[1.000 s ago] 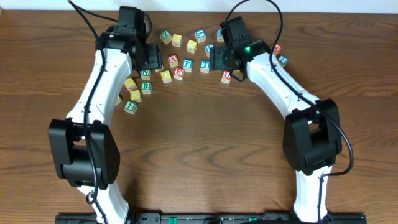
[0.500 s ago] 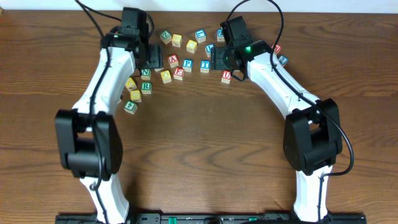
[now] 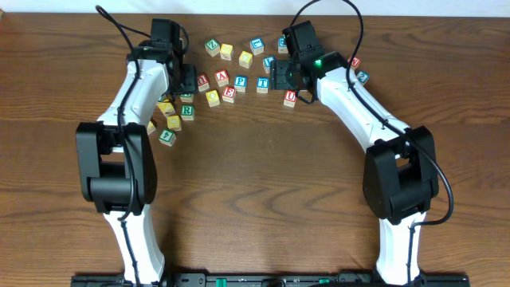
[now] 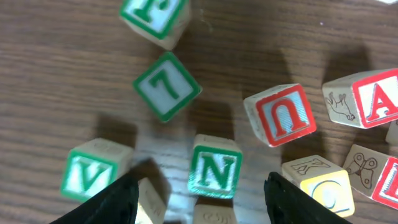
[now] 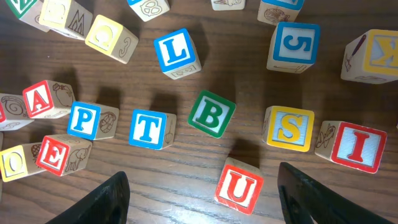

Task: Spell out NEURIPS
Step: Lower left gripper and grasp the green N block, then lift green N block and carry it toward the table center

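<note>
Your left pincer (image 4: 200, 190) hangs spread above the tabletop (image 4: 62, 93), with the green N block (image 4: 214, 173) lying directly between its fingers (image 4: 118, 202), near a red U block (image 4: 283, 115); this arm is nearer than the right, so lower straight down.

We count two arms (image 3: 131, 96) overhead, plus roughly twenty letter blocks (image 3: 241, 82) scattered around, too cluttered to be exact. The left wrist close-up gives us four green-faced blocks (image 4: 214, 169), three red-faced ones (image 4: 285, 115) and a single yellow one (image 4: 326, 194).
</note>
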Motion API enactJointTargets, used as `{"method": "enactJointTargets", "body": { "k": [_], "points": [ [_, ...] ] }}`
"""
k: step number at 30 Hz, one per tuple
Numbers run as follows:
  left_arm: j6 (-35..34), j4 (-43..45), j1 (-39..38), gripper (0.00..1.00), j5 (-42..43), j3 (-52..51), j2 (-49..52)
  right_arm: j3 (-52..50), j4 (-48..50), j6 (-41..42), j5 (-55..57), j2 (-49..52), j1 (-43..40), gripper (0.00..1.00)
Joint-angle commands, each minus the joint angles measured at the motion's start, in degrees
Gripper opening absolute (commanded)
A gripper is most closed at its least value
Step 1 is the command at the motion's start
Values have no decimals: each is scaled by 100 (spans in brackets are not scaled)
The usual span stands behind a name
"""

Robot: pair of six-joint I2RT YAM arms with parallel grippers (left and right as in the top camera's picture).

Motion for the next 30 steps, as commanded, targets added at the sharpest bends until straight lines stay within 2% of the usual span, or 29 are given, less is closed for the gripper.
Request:
{"method": "enactJointTargets", "body": {
  "k": [1, 14, 27, 30],
  "points": [
    [203, 11, -22, 64, 162, 61, 280, 101, -20, -72, -13, -197, -24, 71],
    [203, 118, -22, 54, 157, 61, 479, 101, -22, -74, -13, -197, -24, 72],
    [203, 234, -22, 35, 157, 63, 608, 101, -17, -74, -7, -197, -24, 73],
    [203, 232, -22, 33, 153, 68, 586, 101, -17, -74, 50, -197, -24, 73]
  ]
}}
